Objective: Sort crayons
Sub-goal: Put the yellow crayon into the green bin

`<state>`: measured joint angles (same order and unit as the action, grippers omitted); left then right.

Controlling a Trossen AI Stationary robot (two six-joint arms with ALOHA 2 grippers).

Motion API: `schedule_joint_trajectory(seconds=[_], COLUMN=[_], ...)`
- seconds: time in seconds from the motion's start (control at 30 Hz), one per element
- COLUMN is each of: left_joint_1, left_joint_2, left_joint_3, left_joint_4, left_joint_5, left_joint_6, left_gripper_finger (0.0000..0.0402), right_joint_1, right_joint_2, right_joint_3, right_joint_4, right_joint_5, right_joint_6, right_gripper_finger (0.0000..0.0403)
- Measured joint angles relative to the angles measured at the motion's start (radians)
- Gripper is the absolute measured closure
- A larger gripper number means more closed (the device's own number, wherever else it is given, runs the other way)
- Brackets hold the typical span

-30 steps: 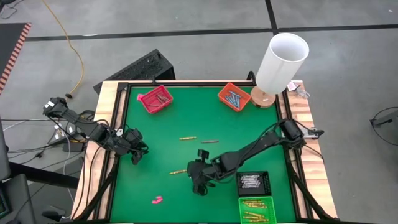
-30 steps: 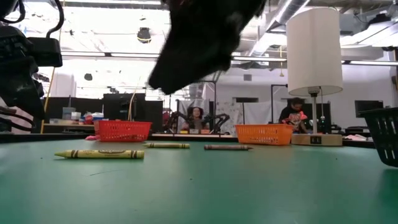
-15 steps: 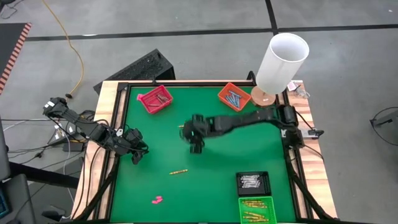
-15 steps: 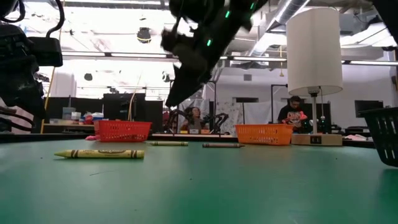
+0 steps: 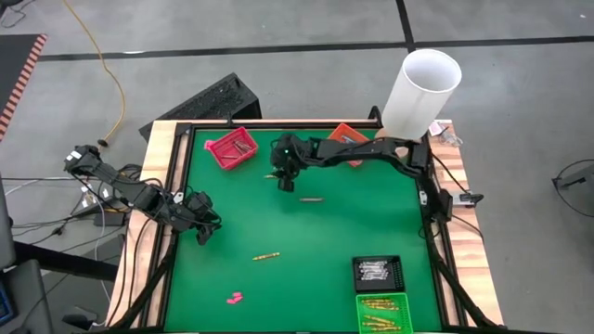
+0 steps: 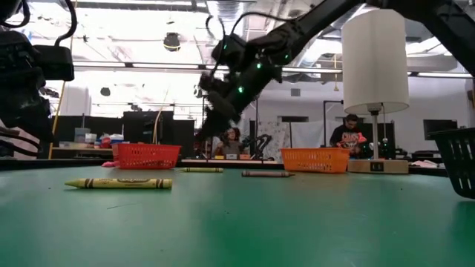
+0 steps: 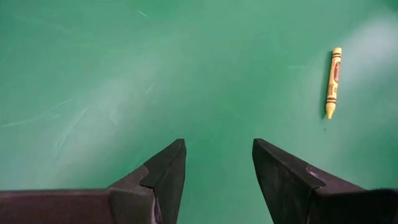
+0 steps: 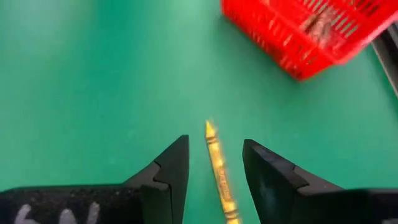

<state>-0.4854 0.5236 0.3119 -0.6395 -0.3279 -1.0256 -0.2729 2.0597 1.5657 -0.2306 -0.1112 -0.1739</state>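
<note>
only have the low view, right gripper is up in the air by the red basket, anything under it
Observer: Yes. Its wrist view shows a yellow wax crayon lying on the green mat, in line with the gap between the open fingers of the right gripper.
Operator: left gripper doing anything
Observer: No. The left gripper hangs open over bare mat at the table's left edge.
Operator: where are the sorted yellows
Observer: In a green plastic tray at the right side, beside a black tray.
</note>
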Motion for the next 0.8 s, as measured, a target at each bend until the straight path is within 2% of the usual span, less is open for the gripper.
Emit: schedule_joint_trajectory(seconds=[0.17, 0.27, 0.47, 0.57, 0.7, 0.8], left_joint_1=[0.000, 0.000, 0.000, 0.000, 0.000, 0.000], left_joint_2=[0.002, 0.004, 0.008, 0.008, 0.008, 0.008], left_joint_3=[-0.001, -0.001, -0.002, -0.002, -0.002, -0.002], left_joint_4=[-0.005, -0.005, -0.003, -0.005, -0.007, -0.007], left_joint_5=[-0.001, -0.002, 0.002, 0.002, 0.002, 0.002], left_joint_6=[0.000, 0.000, -0.007, -0.007, -0.002, 0.008], left_gripper_finger=[0.0226, 0.0226, 0.0226, 0.0226, 0.0226, 0.0226], right_joint_1=[0.001, -0.006, -0.002, -0.005, -0.014, -0.024], right_joint_2=[0.088, 0.153, 0.273, 0.329, 0.386, 0.398], right_joint_3=[0.060, 0.162, 0.390, 0.495, 0.588, 0.610], right_joint_4=[-0.060, -0.125, -0.264, -0.345, -0.447, -0.500], right_joint_5=[0.024, 0.055, 0.128, 0.131, 0.140, 0.136], right_joint_6=[0.020, 0.071, 0.067, 0.067, 0.053, 0.062], right_gripper_finger=[0.0239, 0.0239, 0.0239, 0.0239, 0.0239, 0.0239])
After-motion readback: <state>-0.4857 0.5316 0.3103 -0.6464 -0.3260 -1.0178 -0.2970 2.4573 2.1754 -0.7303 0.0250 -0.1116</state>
